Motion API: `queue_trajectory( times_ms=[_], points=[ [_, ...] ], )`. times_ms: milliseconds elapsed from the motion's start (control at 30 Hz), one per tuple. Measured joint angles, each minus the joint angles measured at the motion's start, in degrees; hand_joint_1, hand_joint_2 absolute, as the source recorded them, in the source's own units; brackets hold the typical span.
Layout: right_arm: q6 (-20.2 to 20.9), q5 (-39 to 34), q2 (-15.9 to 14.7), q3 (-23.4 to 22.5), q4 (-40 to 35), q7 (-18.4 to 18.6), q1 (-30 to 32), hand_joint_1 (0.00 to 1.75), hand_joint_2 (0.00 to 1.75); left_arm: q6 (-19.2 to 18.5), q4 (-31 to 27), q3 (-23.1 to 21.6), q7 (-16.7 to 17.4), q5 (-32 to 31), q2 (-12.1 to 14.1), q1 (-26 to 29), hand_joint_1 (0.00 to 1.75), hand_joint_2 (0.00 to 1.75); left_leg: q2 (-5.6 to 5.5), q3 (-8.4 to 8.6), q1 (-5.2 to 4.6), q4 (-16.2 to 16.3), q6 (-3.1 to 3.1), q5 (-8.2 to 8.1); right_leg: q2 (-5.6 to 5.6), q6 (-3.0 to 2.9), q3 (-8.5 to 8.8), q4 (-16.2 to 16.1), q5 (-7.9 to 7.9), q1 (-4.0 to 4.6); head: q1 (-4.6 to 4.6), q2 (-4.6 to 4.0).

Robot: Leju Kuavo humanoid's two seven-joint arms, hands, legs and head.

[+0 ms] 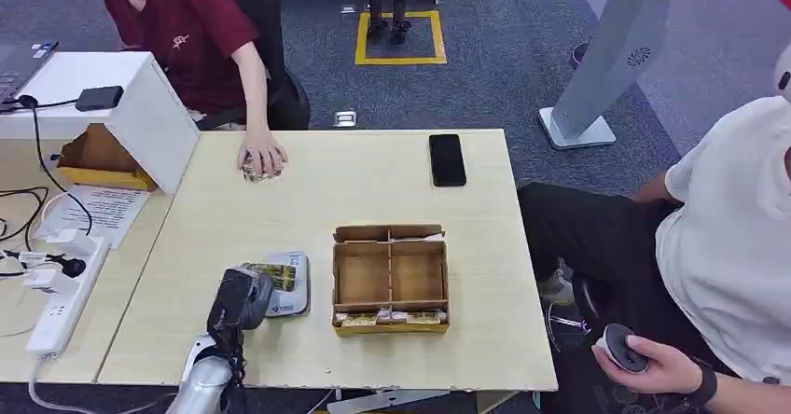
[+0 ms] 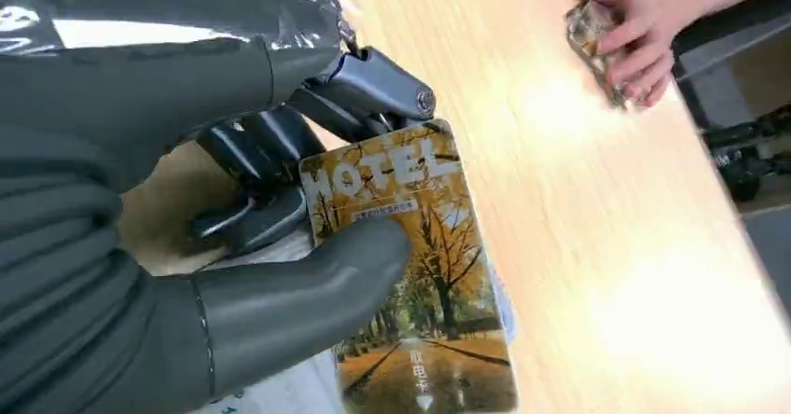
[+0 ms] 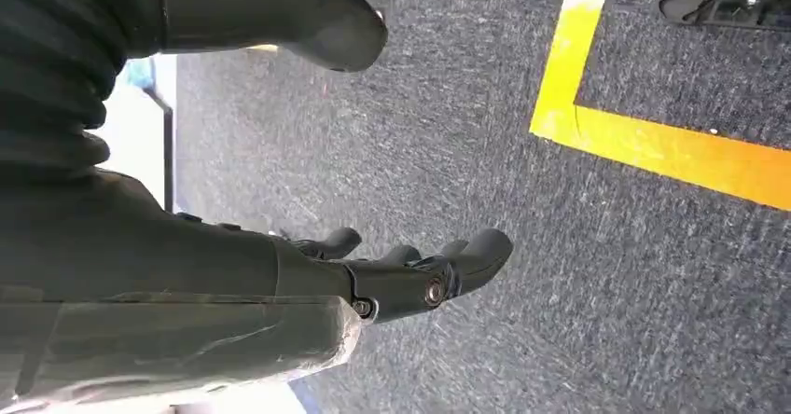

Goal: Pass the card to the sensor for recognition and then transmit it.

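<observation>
My left hand (image 1: 241, 299) holds a yellow hotel card (image 1: 271, 275) printed with autumn trees just over the grey-white sensor pad (image 1: 292, 300), left of the cardboard box. In the left wrist view the thumb (image 2: 308, 288) presses on the card (image 2: 420, 274) and dark fingers (image 2: 270, 153) lie behind it. My right hand (image 3: 410, 269) hangs beside the table over the carpet, fingers apart and holding nothing.
A divided cardboard box (image 1: 390, 279) with cards along its front stands mid-table. A black phone (image 1: 447, 159) lies at the far edge. A person's hand (image 1: 262, 160) rests on a stack of cards at the far left. Another person (image 1: 728, 246) sits at the right. A power strip (image 1: 65, 293) lies on the left desk.
</observation>
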Motion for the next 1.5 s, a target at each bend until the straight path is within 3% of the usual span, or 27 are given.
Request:
queue_trajectory(
  times_ms=[300, 567, 967, 1500],
  points=[
    [-0.24, 0.72, 0.00, -0.07, 0.00, 0.24, -0.21, 0.00, 1.75, -2.18, -6.66, 4.55, -1.48, 12.80, -1.75, 0.13, 1.75, 1.75, -0.01, -0.05, 0.00, 0.00, 0.00, 0.00, -0.01, 0.00, -0.05, 0.00, 0.00, 0.00, 0.02, 0.00],
    [-0.26, 1.27, 0.17, -0.09, -0.02, 0.79, -0.59, 0.00, 1.75, -1.00, -9.04, 7.21, -2.10, 17.28, -2.08, -1.20, 1.75, 1.75, -0.01, -0.05, 0.01, 0.00, 0.00, 0.00, 0.00, 0.00, -0.06, 0.00, 0.00, 0.00, 0.00, 0.00],
    [0.63, 3.06, 0.33, -0.09, -0.26, 1.70, -1.55, 0.00, 1.75, 6.34, -5.63, 8.02, -5.64, 13.98, -1.36, -8.05, 1.75, 1.75, 0.00, -0.05, 0.00, 0.01, 0.02, 0.03, 0.00, -0.01, -0.07, 0.00, 0.05, 0.00, 0.00, 0.00],
    [1.09, 4.02, 0.48, -0.35, -0.42, 2.14, -1.91, 0.00, 1.75, 8.04, -1.33, 8.02, -7.60, 13.13, -0.85, -11.82, 1.75, 1.75, 0.00, -0.07, 0.00, 0.01, 0.02, 0.03, 0.01, -0.01, -0.09, 0.00, 0.05, 0.00, 0.00, 0.00]
  ],
)
